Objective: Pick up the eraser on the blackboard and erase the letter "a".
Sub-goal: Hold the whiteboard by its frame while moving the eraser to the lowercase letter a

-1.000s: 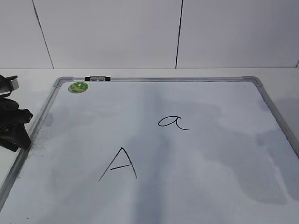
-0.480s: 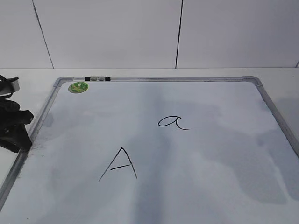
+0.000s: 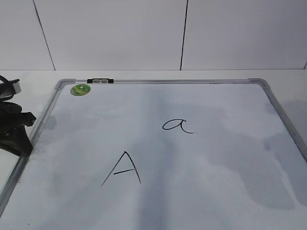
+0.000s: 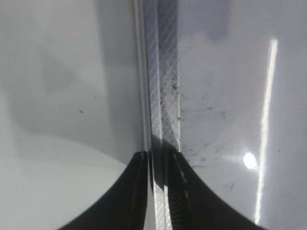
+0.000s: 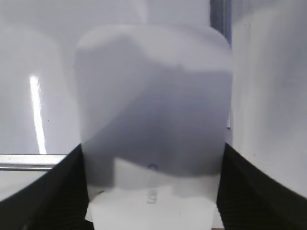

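Note:
The blackboard lies flat, a white board in a grey frame. The letter "a" is written in thin black marker near its middle. The white eraser shows only in the right wrist view. It fills the space between the two black fingers of my right gripper, which press on its sides above a corner of the board frame. The eraser and right gripper are out of the exterior view. My left gripper sits at the board's left edge. It is shut and empty over the frame rail.
A larger capital "A" is drawn in front and to the left of the "a". A round green sticker sits at the far left corner, next to a small black and silver clip on the top rail. A white wall stands behind.
My left gripper has shifted slightly at the board's left edge. The writing and the board are unchanged.

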Available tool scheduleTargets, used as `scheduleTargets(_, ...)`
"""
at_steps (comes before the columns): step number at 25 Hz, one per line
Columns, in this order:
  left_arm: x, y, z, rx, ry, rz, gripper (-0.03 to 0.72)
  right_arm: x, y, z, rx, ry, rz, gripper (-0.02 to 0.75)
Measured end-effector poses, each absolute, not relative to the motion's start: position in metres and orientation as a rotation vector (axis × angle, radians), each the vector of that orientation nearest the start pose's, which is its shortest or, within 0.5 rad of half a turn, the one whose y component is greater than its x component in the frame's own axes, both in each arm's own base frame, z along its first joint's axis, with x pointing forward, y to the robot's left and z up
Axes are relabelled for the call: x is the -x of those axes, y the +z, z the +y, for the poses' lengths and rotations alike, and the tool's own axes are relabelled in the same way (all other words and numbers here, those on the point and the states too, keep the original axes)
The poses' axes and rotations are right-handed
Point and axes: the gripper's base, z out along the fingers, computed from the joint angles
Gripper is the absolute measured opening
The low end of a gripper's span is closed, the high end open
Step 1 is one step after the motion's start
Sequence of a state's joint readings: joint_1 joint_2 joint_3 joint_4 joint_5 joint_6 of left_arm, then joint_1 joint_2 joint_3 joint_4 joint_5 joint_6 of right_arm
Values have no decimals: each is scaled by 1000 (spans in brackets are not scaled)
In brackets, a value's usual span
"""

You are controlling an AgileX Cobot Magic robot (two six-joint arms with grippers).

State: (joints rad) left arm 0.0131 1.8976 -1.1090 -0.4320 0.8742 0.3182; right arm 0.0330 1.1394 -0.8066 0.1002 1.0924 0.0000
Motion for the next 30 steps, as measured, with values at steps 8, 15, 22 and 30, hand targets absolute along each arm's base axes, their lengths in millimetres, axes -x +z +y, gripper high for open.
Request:
scheduleTargets(8, -337, 147, -25, -37, -502, 3052, 104, -186, 268, 15, 26, 149, 2906, 565)
scheduleTargets(15, -337, 147, -25, -37, -502, 3052, 103, -187, 268, 17, 63, 176, 2902, 565)
scheduleTargets(22, -337, 147, -25, -37, -502, 3052, 102, -210, 274, 24, 132, 186, 2907, 565)
scheduleTargets(30, -337, 147, -25, -37, -502, 3052, 102, -252, 272, 61, 334, 209, 2931, 565)
